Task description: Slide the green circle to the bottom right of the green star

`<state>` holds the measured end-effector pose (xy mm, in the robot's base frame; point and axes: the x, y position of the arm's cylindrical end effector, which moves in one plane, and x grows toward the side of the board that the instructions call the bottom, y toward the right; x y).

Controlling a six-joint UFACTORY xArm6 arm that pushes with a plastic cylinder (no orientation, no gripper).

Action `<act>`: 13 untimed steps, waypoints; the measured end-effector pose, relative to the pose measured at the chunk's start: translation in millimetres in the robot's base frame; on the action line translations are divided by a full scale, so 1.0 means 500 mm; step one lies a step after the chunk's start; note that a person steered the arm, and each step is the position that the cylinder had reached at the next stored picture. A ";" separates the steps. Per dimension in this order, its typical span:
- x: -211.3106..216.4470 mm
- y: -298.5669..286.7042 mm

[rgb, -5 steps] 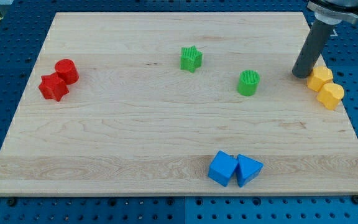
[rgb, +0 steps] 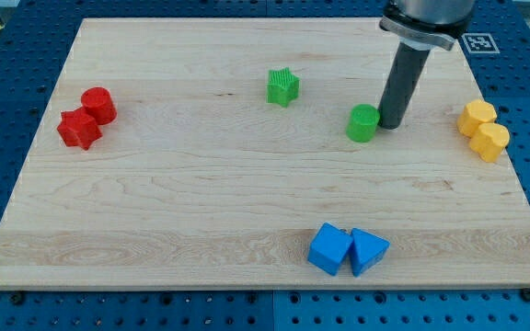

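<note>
The green circle (rgb: 362, 122) lies on the wooden board (rgb: 201, 202), to the right of and a little below the green star (rgb: 283, 87). My tip (rgb: 391, 125) stands right against the green circle's right side, touching or nearly touching it. The dark rod rises from there toward the view's top.
A red circle (rgb: 98, 105) and a red star (rgb: 79, 128) sit together at the view's left. Two yellow blocks (rgb: 483, 131) sit near the board's right edge. A blue cube (rgb: 329, 248) and a blue triangle (rgb: 368, 250) sit near the bottom edge.
My tip has moved left from beside the yellow blocks to the green circle's right side. The green circle has shifted slightly left.
</note>
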<state>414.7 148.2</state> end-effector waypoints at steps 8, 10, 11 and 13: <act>0.037 -0.123; 0.020 -0.123; 0.010 -0.123; -0.002 -0.123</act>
<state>413.9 86.6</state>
